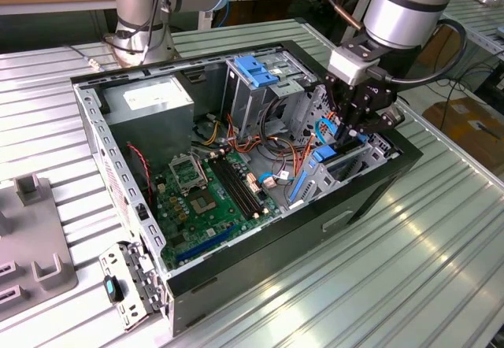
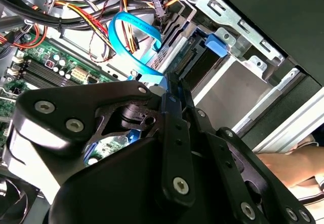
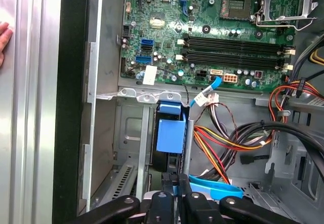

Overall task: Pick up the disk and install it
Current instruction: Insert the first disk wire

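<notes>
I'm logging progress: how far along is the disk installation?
Done, it seems: the flat grey metal disk in bright blue plastic rails already stands in the metal drive bay of the open black computer case. In hand: the black gripper is at the disk's outer end, above the bay. Left: I cannot tell whether the disk is fully seated.

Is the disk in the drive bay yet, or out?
In. The first wrist view shows the disk between the drive bay walls, by the gripper. Fully seated: cannot tell.
</notes>
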Motion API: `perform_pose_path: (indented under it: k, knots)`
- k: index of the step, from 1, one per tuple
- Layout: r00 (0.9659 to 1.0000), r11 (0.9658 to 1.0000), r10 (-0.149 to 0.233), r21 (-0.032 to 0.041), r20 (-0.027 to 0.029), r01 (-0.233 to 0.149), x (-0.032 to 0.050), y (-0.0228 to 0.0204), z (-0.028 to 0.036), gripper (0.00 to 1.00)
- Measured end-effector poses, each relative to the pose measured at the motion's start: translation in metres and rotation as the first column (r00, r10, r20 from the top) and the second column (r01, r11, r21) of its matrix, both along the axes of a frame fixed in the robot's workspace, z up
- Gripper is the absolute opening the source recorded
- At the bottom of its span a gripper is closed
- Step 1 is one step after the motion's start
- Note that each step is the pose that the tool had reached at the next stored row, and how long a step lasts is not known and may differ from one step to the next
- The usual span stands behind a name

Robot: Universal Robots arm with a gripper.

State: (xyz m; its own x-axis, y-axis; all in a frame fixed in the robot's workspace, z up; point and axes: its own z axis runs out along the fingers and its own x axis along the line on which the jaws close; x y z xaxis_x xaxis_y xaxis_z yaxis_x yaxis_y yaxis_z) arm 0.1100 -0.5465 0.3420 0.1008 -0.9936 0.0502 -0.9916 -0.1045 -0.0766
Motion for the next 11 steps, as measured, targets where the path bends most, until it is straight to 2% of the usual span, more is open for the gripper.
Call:
perform_pose_path:
  k: [9, 10, 11]
  knots:
    - [1.0, 1.0, 0.0, 0.0005, 0.0, 0.0, 0.0, 0.0001, -0.0004, 0.17]
    - [1.0, 1.0, 0.0, 0.0001, 0.0, 0.0, 0.0, 0.0, -0.0003, 0.29]
    - [1.0, 1.0, 0.0, 0.0, 0.0, 0.0, 0.0, 0.0, -0.0002, 0.29]
